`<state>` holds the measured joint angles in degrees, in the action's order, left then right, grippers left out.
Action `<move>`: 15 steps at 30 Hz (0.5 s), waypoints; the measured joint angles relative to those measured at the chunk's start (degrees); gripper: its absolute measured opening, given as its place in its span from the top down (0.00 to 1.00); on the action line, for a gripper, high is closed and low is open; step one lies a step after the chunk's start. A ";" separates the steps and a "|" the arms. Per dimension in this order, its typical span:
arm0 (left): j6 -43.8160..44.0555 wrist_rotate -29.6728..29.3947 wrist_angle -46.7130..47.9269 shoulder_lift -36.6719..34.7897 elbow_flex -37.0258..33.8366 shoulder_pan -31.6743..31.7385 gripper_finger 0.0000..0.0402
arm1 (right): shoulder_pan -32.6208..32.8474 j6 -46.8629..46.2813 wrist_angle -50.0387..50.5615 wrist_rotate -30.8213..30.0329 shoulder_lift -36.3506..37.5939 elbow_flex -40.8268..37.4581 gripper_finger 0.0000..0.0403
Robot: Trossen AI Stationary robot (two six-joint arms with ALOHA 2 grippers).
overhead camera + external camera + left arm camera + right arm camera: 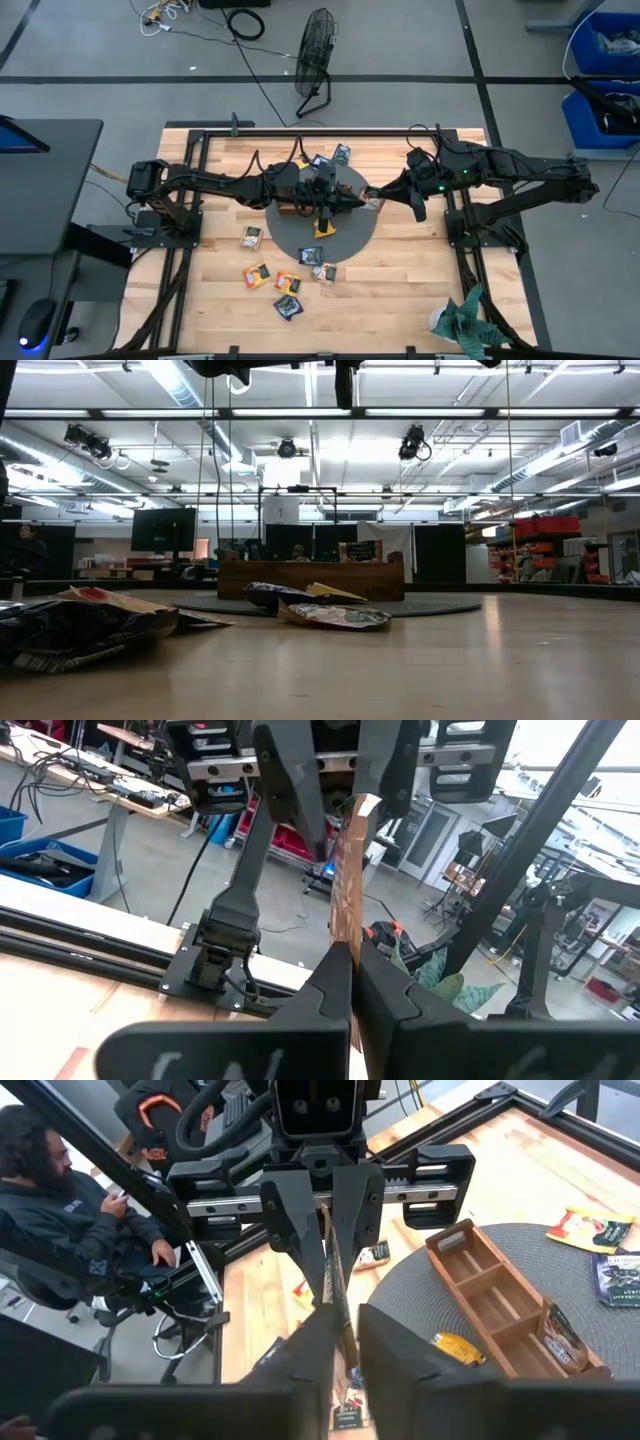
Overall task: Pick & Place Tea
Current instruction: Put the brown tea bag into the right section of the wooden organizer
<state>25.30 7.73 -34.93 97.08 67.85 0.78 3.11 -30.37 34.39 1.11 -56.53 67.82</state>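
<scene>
Beyond our wooden table [420, 290], at frame centre both grippers, left gripper [326, 1270] and right gripper [350, 830], are pinching one brown tea sachet [347, 890] above the grey mat; opposing pulls risk tearing it.

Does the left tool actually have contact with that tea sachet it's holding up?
Touching. In the left wrist view, the left tool has both fingers pressed shut against the lower edge of the upright tea sachet, with no gap on either side.

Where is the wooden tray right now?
The wooden tray lies on the round grey mat at the centre of the table, with loose sachets scattered around the mat.
</scene>
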 joint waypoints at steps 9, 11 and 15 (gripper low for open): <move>-0.36 0.00 0.00 -0.04 0.00 0.02 0.87 | 0.00 1.86 0.06 -0.83 0.00 0.00 0.99; -0.45 0.03 0.31 -0.40 0.00 0.05 0.82 | 0.00 2.02 0.09 -1.15 0.00 0.00 0.99; -1.39 2.89 2.57 -2.14 0.00 0.95 0.73 | -0.02 3.04 0.09 -1.67 0.02 0.01 1.00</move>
<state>23.91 10.62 -32.37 94.94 67.85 1.73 3.10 -27.32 34.48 -0.56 -56.51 67.83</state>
